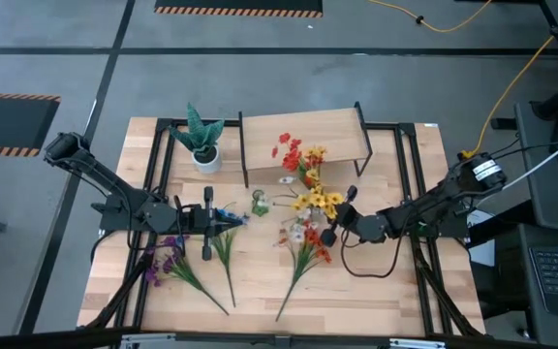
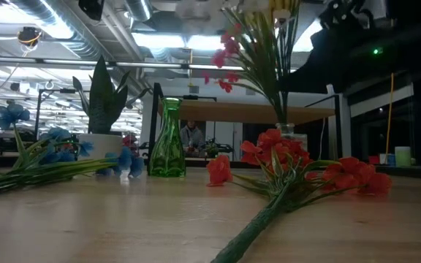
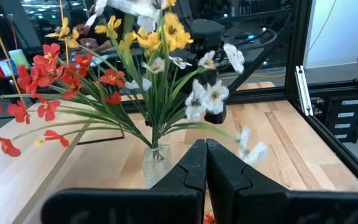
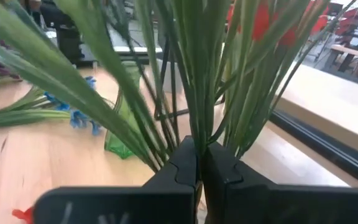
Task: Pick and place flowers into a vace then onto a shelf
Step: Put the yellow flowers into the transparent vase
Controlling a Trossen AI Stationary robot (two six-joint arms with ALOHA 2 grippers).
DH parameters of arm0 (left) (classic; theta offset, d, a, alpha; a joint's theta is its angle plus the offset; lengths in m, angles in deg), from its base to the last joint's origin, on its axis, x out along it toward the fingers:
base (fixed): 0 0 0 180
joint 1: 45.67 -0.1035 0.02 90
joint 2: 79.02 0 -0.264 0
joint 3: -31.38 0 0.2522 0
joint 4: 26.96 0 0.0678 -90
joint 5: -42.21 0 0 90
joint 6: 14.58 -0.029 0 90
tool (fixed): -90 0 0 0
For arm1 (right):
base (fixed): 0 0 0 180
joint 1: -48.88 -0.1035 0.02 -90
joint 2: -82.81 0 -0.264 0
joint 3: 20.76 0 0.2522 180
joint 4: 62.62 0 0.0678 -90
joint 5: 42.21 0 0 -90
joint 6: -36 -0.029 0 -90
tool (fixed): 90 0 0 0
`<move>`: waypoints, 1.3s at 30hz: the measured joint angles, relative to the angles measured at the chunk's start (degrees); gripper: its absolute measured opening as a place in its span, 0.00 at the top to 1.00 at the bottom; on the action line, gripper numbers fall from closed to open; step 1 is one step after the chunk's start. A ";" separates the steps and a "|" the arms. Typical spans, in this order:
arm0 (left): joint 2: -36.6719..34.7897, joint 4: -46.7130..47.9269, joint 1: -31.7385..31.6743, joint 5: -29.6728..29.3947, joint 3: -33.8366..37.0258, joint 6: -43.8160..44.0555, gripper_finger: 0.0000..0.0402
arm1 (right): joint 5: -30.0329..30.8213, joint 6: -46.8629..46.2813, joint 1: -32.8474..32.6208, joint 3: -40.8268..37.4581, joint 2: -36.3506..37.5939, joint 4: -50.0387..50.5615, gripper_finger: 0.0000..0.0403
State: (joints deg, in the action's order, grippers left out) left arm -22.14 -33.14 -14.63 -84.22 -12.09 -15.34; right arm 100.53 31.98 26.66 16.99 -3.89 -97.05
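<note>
Right gripper (image 1: 342,215), fingers closed on the stems of a yellow-and-white sprig (image 1: 316,203); left gripper (image 1: 223,220) closed, holding nothing. Three sprigs lie on the tabletop (image 1: 376,281): purple (image 1: 168,260), blue (image 1: 226,242), red-orange (image 1: 303,250). Two vases: clear vase (image 3: 156,160) holding mixed sprigs, green vase (image 2: 167,139) empty. Shelf (image 1: 303,136) stands beyond

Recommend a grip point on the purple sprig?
Take the purple sprig by its bare stem, just below the leaves, coming straight down with the fingers across the stem. It lies flat on the table, and the stem runs diagonally toward the front edge, clear of the blue sprig at that point. The left gripper is nearest.
</note>
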 joint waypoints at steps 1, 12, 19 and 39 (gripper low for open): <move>0.00 0.00 0.01 0.00 0.00 0.00 0.99 | -0.09 -0.16 0.18 0.00 -0.31 0.03 0.98; 0.00 0.48 0.00 0.00 -0.02 0.00 0.99 | -1.80 -1.70 2.08 0.00 -3.02 0.05 0.86; 0.00 0.55 0.01 0.00 -0.02 0.00 0.99 | -3.94 -0.43 2.08 0.22 -2.87 -0.54 0.75; 0.00 1.03 0.00 0.02 -0.02 1.53 0.99 | -10.86 -3.45 2.08 0.26 5.29 6.38 0.41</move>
State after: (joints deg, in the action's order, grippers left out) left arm -22.14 -32.12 -14.63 -84.20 -12.11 -13.80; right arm 89.66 28.53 28.74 17.25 1.41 -90.68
